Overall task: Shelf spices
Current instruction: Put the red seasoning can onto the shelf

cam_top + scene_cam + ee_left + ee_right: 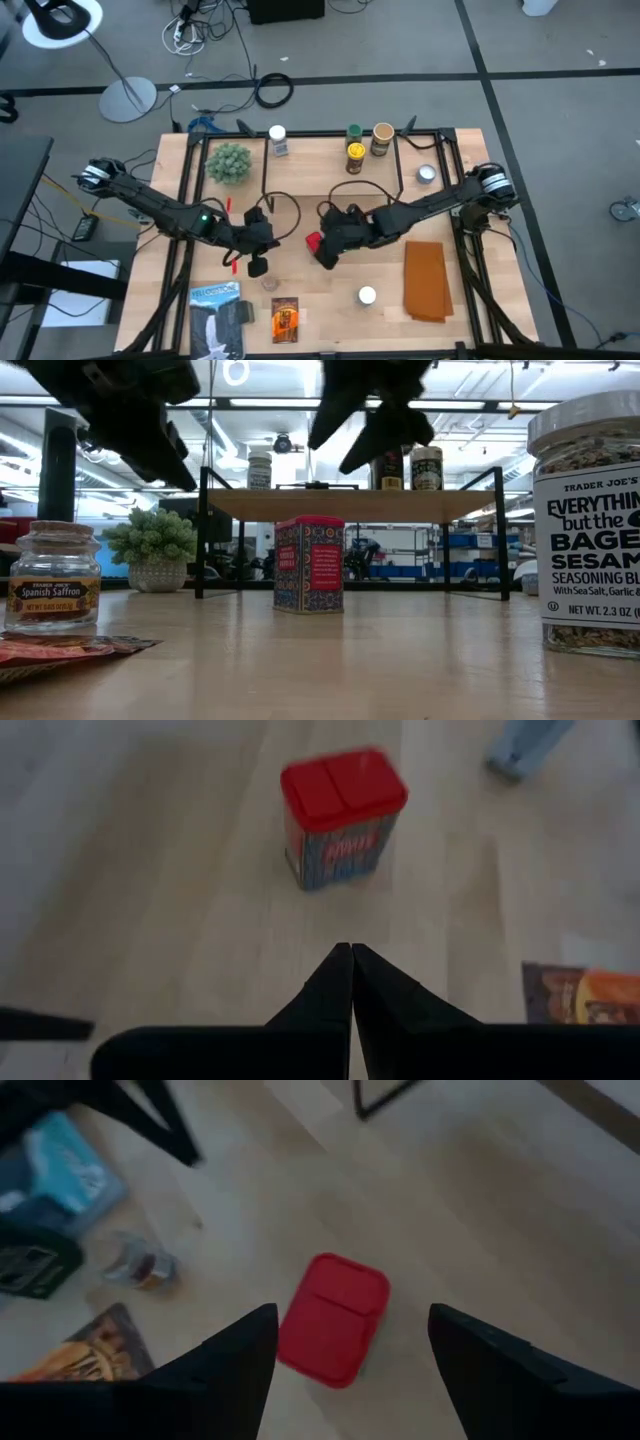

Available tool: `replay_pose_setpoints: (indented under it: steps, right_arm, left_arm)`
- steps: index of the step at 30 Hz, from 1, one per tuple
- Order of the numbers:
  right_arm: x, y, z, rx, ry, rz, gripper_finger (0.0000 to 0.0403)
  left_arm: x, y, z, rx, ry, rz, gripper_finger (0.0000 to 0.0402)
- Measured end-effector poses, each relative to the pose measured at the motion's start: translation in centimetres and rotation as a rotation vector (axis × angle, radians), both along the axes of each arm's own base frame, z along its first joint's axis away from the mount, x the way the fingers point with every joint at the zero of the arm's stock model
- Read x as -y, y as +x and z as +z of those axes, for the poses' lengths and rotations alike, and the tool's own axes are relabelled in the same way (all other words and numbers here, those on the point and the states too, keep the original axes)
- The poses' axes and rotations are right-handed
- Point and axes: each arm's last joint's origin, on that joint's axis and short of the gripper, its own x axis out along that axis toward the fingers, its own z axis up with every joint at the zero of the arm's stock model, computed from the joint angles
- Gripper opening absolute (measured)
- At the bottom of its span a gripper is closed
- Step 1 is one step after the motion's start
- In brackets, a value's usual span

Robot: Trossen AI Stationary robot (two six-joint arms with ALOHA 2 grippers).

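Red box (313, 241) upright on worktop (470, 330), mid-front, below shelf (350, 504) level. Right end effector (352, 1342) directly over it, fingers wide, straddling lid — prob lining up for top grab. Left end effector (351, 982) nearby, fingers pressed together, empty. Other jars (355, 155) already on shelf.

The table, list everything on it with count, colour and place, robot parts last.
Shelf: one, light wood top, black legs, far edge.
Jars on shelf: four; white lid, green lid, yellow lid, tan lid.
Red box: one, table centre.
Saffron jar: one, small, near the left pincer.
White-lidded jar: one, near edge.
Orange-brown packet: one, near edge.
Blue-and-white package: one, near-left.
Folded cloth: one, orange-brown, right.
Plant: one, green, beside the shelf's left end.
Left pincer: shut, left of the box.
Right pincer: open, above the red box.
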Motion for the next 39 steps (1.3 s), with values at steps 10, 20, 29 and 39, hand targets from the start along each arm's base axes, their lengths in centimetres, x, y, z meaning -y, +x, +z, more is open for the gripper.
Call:
replay_pose_setpoints:
  steps: [10,20,29,39]
  right_arm:
    - [1.7,4.4,-2.1,-0.298,0.107,-0.035,0.0258]
    - [2.0,5.7,-1.8,-0.244,0.104,-0.031,0.0259]
    - [1.7,6.1,-1.5,-0.215,0.079,0.075,0.0258]
    - [1.1,6.3,-1.5,-0.218,0.099,0.204,0.0289]
  left_arm:
    - [-1.6,-4.5,-1.5,0.261,-0.079,-0.079,0.0015]
    - [-1.9,-5.2,-1.8,0.310,-0.105,-0.099,0.0015]
    - [-1.9,-5.2,-1.8,0.309,-0.106,-0.098,0.0015]
    - [-1.8,-5.2,-1.8,0.308,-0.107,-0.100,0.0015]
